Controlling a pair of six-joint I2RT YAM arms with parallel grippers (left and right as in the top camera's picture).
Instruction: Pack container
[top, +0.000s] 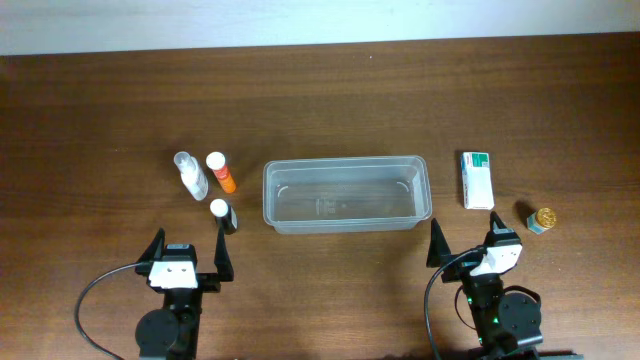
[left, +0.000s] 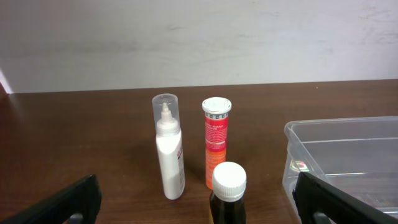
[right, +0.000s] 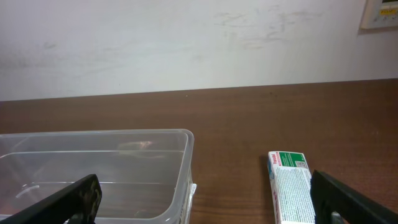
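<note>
- The container (top: 346, 195) sits empty and upright at the middle of the desk (top: 320, 90), long side facing the arms, between the two groups of small items.
- It looks like thin clear plastic: probably light, with walls that flex under a squeeze and a smooth surface that may slip.
- Being empty, it would likely slide if nudged, so items are better lowered in than pushed against a wall.
- If it must be moved, the rim at a short end seems the best hold, one finger inside and one outside; the rounded corners offer less purchase.
- The left tool (top: 189, 252) has its fingers spread wide and holds nothing; the dark bottle (top: 222, 213) stands just ahead of it, with the spray (top: 190, 173) and tube (top: 221, 171) beyond.
- These three stand upright, narrow and probably easy to topple; a mid-body hold seems safest.
- The right tool (top: 467, 238) is likewise wide apart and empty, near the container's right end.
- The box (top: 477, 179) lies flat to the container's right; card may crush, so light pressure across its narrow sides.
- The jar (top: 541, 219) sits further right.
</note>
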